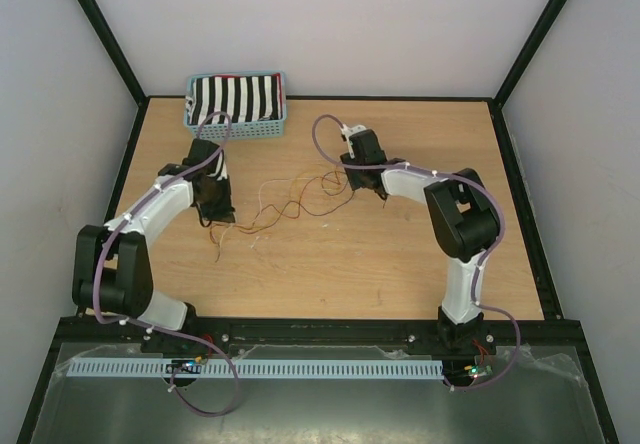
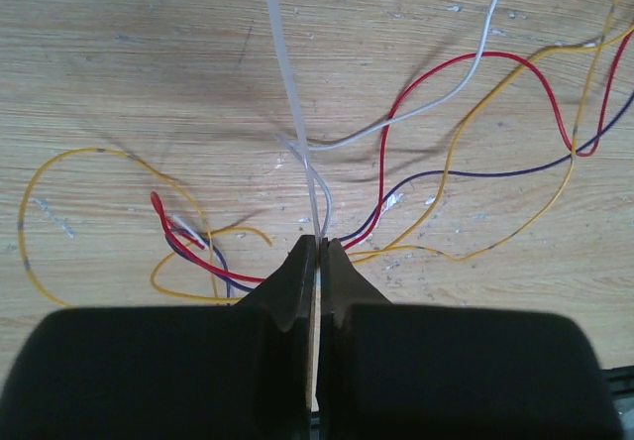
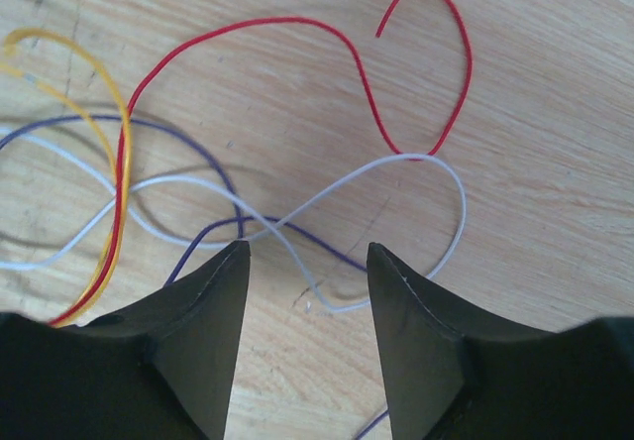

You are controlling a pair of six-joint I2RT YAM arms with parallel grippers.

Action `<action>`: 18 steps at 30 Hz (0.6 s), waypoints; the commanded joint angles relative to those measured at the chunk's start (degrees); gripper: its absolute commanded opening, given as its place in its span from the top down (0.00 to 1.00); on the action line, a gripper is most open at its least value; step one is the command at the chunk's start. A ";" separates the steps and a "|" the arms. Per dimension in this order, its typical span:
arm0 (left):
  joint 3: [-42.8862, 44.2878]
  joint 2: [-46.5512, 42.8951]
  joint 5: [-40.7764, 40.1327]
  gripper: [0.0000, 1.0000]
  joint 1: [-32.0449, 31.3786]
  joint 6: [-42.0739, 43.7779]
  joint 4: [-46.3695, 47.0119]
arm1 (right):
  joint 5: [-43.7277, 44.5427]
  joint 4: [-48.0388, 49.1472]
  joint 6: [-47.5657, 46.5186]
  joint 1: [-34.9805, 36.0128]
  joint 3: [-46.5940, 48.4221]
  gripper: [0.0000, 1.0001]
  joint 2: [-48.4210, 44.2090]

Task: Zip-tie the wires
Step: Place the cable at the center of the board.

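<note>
The wires (image 1: 290, 204), thin red, yellow, purple and white strands, lie in loose loops on the wooden table between the two arms. My left gripper (image 1: 218, 210) sits at their left end. In the left wrist view it (image 2: 323, 242) is shut on a thin white zip tie (image 2: 292, 93) that runs straight away from the jaws across the wires (image 2: 475, 55). My right gripper (image 1: 373, 186) is at the wires' right end. In the right wrist view it (image 3: 307, 252) is open and empty, low over crossing white and purple strands (image 3: 396, 163).
A blue basket (image 1: 283, 114) holding a black-and-white striped cloth stands at the back left of the table. A black frame (image 1: 520, 194) edges the table. A white slotted rail (image 1: 320, 368) lies in front of the arm bases.
</note>
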 commanded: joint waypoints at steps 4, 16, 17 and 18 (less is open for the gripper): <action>-1.70 3.03 -2.90 1.00 -0.81 -1.24 3.77 | -5.24 -1.70 -1.13 -0.24 -2.94 0.31 -7.16; -1.80 4.81 -1.28 0.83 -0.89 -0.89 5.65 | -10.23 -7.64 -0.62 -0.58 -3.94 0.07 -17.11; -1.82 4.52 -1.21 0.81 -0.95 -0.82 5.69 | -10.83 -7.67 -0.23 -0.85 -4.16 0.06 -18.13; -1.93 4.19 -1.05 0.79 -0.88 -0.75 5.68 | -11.45 -7.66 0.21 -1.29 -4.54 0.04 -19.14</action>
